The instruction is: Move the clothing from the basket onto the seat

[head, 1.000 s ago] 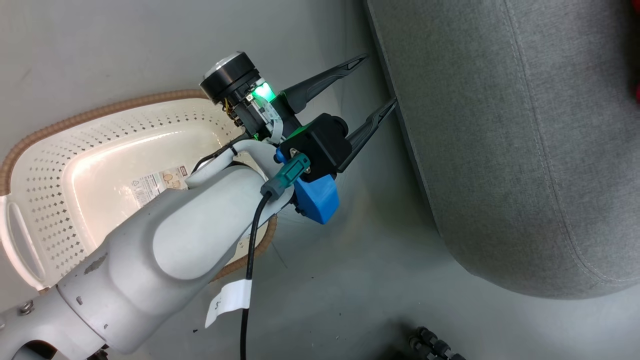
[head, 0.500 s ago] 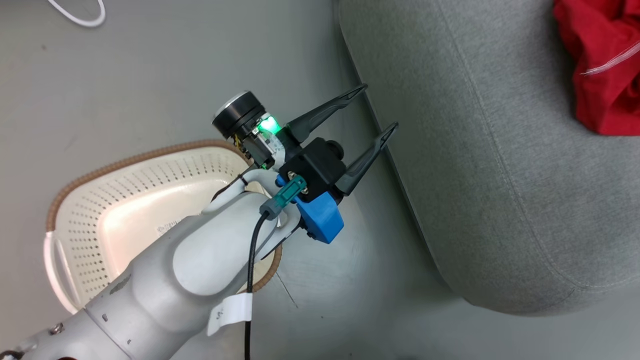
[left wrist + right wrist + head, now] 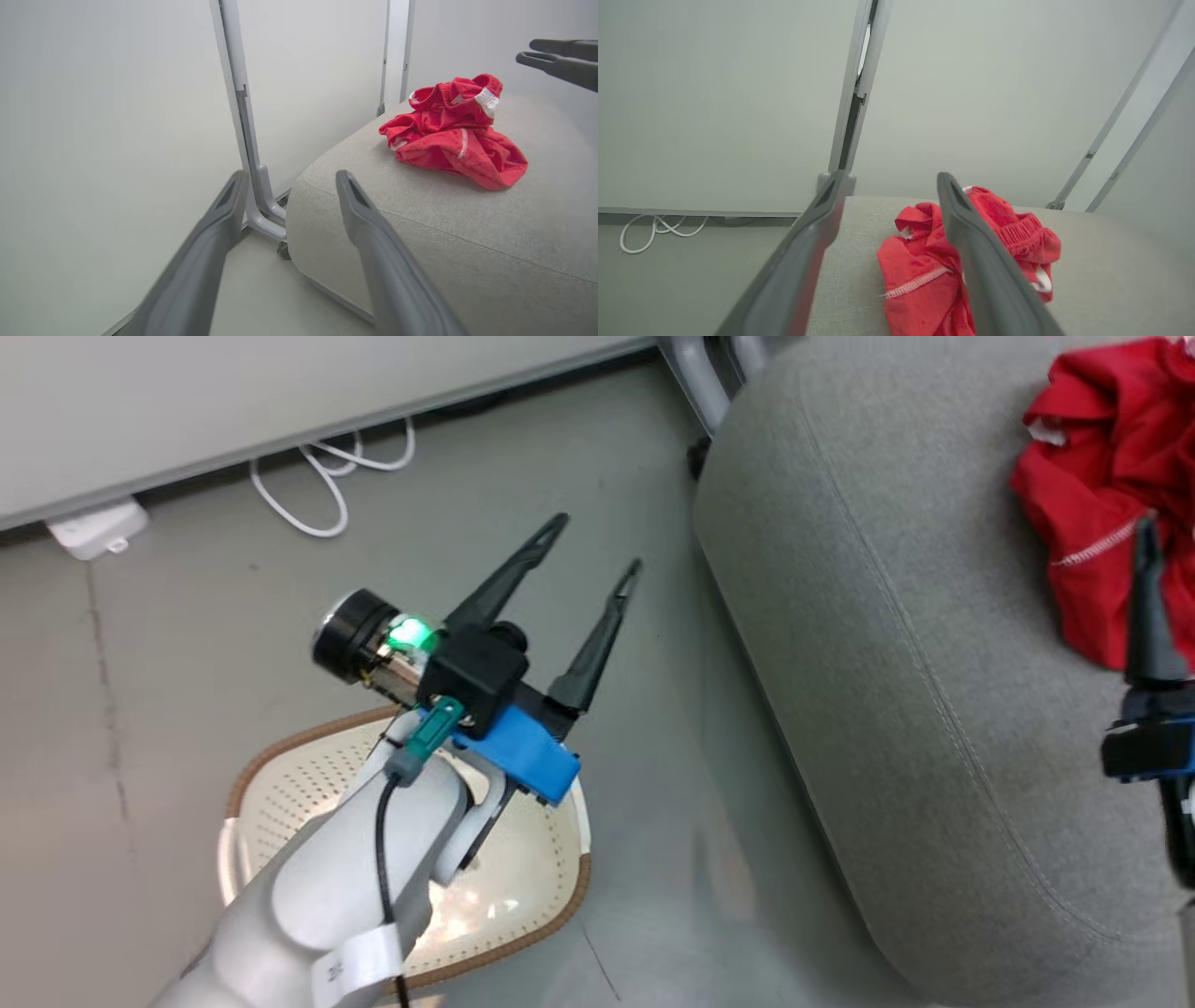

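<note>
The clothing (image 3: 1102,495) is a crumpled bright red heap with white stitching, lying on top of the light grey seat (image 3: 887,663). It also shows in the left wrist view, clothing (image 3: 453,135) on the seat (image 3: 467,233). My right gripper (image 3: 892,176) hangs open just above the clothing (image 3: 920,270), holding nothing; one of its fingers (image 3: 1144,607) shows in the head view. My left gripper (image 3: 597,541) is open and empty, over the floor between the seat and the basket (image 3: 280,747). The arm hides part of the basket; the inside that shows is bare.
White cables (image 3: 317,495) and a small white box (image 3: 93,527) lie on the grey floor along the wall. Metal frame legs (image 3: 695,378) stand behind the seat, and one upright (image 3: 247,154) is close to the seat's corner.
The head camera has swung up, bringing the wall, the cables and more of the clothing into view. A right gripper finger now shows beside the clothing. The left gripper stays open, farther from the seat's side.
</note>
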